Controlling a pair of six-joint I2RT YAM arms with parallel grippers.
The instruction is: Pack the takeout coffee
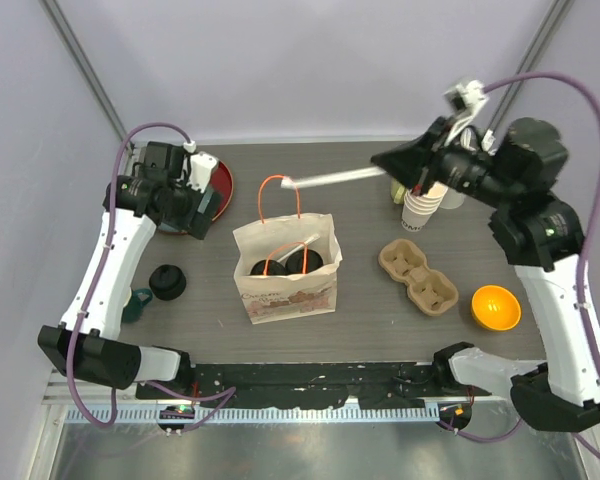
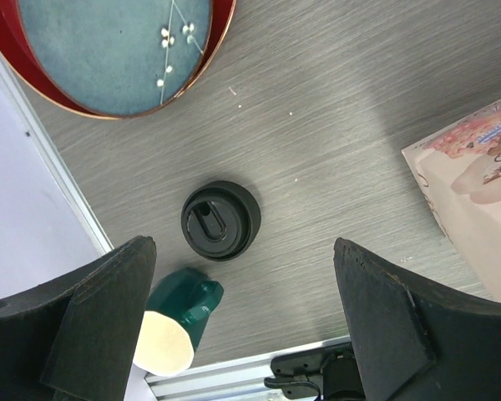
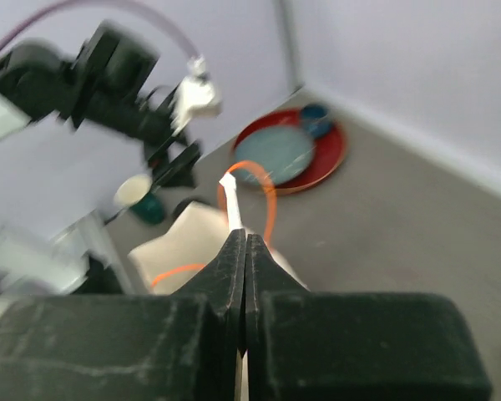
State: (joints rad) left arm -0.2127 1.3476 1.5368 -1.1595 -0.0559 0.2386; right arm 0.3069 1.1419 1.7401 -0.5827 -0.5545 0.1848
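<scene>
Top external view: right gripper [image 1: 382, 163] pinched tight on one end of a long white straw [image 1: 330, 178]. Straw runs roughly level toward the left, free tip over the orange handle [image 1: 278, 200] at the far side of the paper bag [image 1: 285, 292]. Right wrist view agrees, though blurred: fingers pressed together, straw between them.

Takeout coffee stands inside the bag: one black-lidded cup [image 1: 270, 268], second cup [image 1: 307, 260] just beside it. A white strip lies across the lids, possibly another straw; hard to tell.

Left gripper [image 2: 244, 276] spread wide, holding nothing, above a loose black lid [image 2: 220, 220], teal mug [image 2: 184, 305] near.

Judgement: step in hand is getting the straw into the bag. Best to carry the tip past the handle loop and over the open mouth, tilt it down between cups and bag wall, and let go only once the tip is inside. Handle could snag; light bag could tip
</scene>
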